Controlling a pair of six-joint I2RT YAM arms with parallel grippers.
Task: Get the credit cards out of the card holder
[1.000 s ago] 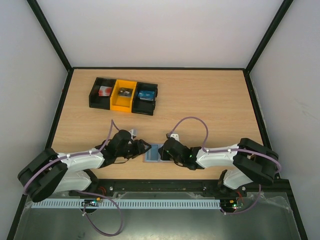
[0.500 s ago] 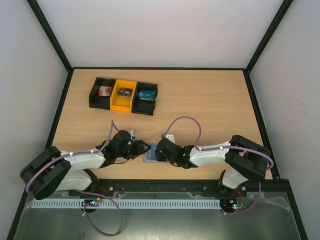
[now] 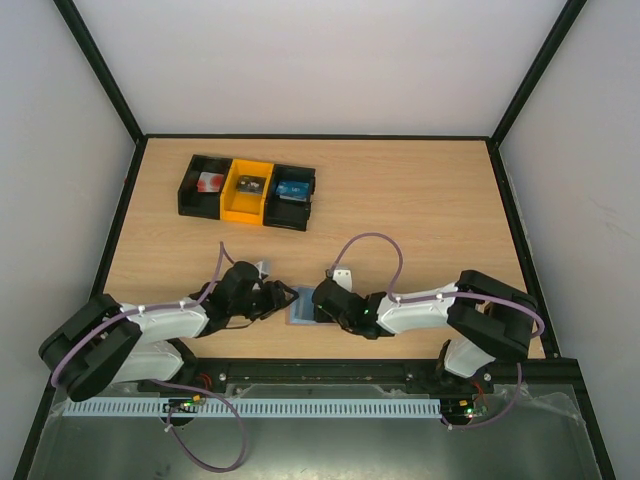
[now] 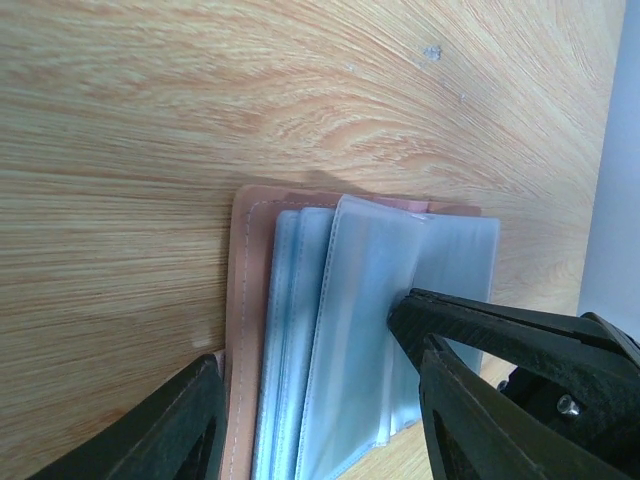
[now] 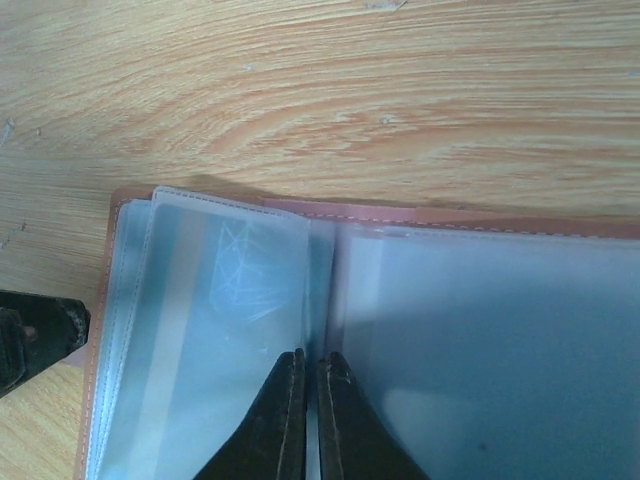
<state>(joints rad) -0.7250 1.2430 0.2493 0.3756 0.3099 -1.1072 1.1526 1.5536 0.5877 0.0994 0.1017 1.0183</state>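
Top external view, near edge: both arms reach inward from their bases and meet low over the card holder (image 3: 303,312), which lies open on the wooden surface (image 3: 420,210) just ahead of them.
Left tool (image 3: 288,298): spread. One finger (image 4: 185,425) sits at the holder's brown rim, and the other is held above its clear sleeves (image 4: 350,300). It does not appear to pin the holder flat.
Right tool (image 3: 318,299): fingers (image 5: 285,410) pressed together, tips at the centre fold. Whether a sleeve or card edge is caught between them cannot be told.
Credit cards: none lie out on the surface, so they are presumably inside the sleeves.
Far side: a row of black and yellow bins (image 3: 248,190), well apart from the holder.
Step in hand: probably seeking the first card. The next move calls for a firm pinch on a card's edge and a pull out of its sleeve.
Right wrist view alone: a faint pale line pattern (image 5: 240,260) under the left-hand sleeve, perhaps a card.
Both wrist views: the sleeves' stacked edges beside the rim.
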